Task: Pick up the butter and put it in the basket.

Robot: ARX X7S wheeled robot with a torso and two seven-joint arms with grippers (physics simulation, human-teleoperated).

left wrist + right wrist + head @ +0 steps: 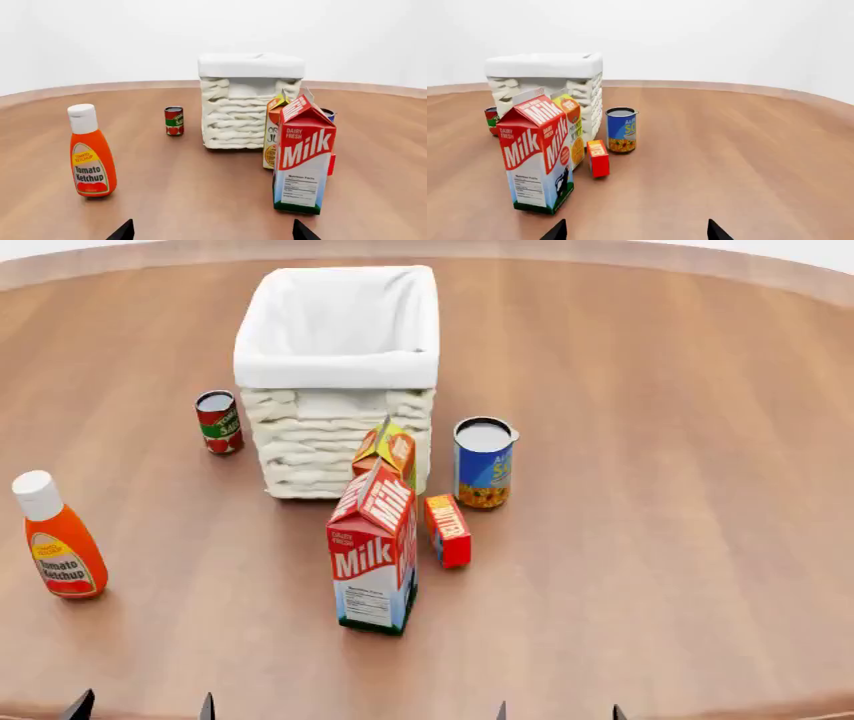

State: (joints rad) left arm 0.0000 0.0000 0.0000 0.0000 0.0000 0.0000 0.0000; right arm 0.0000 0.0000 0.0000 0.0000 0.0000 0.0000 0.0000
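The butter (449, 530) is a small red-orange box standing on edge on the wooden table, just right of the Milk carton (374, 553); the right wrist view shows the butter (598, 158) too. In the left wrist view only a red sliver of the butter (331, 164) peeks from behind the milk. The basket (336, 350), cream wicker with a white liner, stands behind them. My left gripper (142, 707) and right gripper (558, 711) sit at the near table edge, both open and empty, well short of the butter.
A tomato ketchup bottle (59, 539) stands at the near left. A small red can (219, 421) sits left of the basket. An orange juice carton (388, 452) stands in front of the basket and a blue can to the right of it, both close to the butter.
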